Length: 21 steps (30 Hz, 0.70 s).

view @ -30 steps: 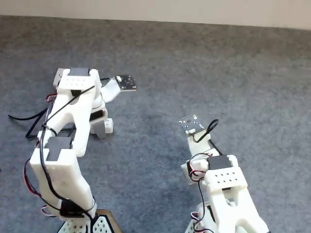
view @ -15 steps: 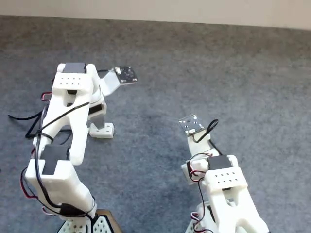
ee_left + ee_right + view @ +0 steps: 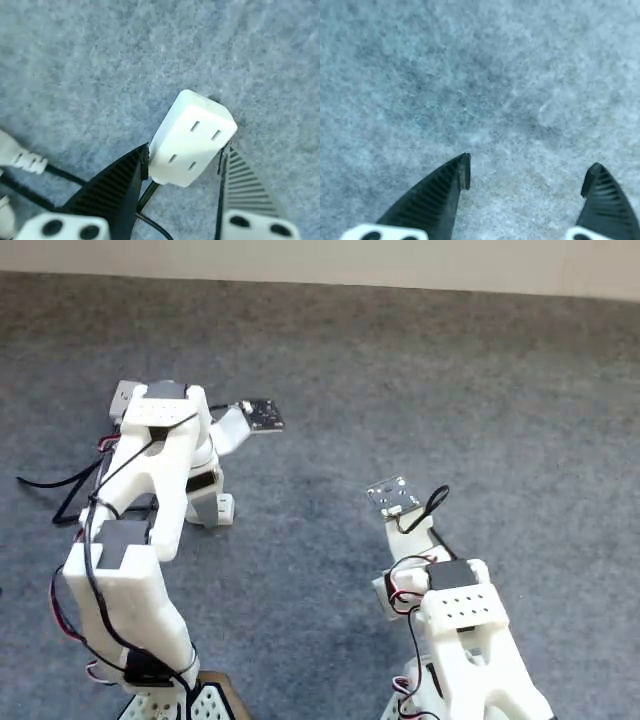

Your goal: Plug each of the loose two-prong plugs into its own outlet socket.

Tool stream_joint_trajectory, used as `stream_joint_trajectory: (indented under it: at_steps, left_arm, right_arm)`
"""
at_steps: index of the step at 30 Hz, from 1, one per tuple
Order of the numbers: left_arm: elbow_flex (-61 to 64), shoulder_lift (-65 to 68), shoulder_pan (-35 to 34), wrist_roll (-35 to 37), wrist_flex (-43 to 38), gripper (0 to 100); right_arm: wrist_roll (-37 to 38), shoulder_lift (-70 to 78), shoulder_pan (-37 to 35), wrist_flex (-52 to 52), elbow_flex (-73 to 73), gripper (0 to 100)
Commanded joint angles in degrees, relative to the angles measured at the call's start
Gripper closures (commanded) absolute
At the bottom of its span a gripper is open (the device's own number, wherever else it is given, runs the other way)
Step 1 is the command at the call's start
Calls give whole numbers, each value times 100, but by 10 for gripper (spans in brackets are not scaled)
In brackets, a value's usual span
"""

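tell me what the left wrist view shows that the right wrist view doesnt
Left wrist view alone: a white outlet block with two pairs of slots, between the left hand's fingers, plus a black cord and what looks like a white plug. Right wrist view alone: the right hand wide open over bare grey carpet. Both: grey carpet and black ribbed fingers in the foreground.

Two arms on carpet.
Left arm bends over a white socket; right arm well apart; black cable beside the left.
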Motion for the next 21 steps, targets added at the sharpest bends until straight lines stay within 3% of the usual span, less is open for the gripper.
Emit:
stream_joint_trajectory:
  at_steps: [1, 4, 10, 15, 21]
  left_arm:
    - [-22, 180, -22, -18, -79, 761]
    - [-22, 224, -22, -9, -53, 780]
    - [-13, 233, -13, 352, 44, 992]
    - [-4, 233, 365, 712, 615, 996]
    - [901, -101, 1297, 879, 642, 996]
  right_arm:
    - [-44, -136, 101, -92, -48, 656]
    - [-53, -136, 163, -171, -40, 656]
    - [-53, -101, 171, -347, -31, 656]
    - [-53, -92, 154, -356, -22, 656]
    - [-53, -92, 180, -365, -22, 656]
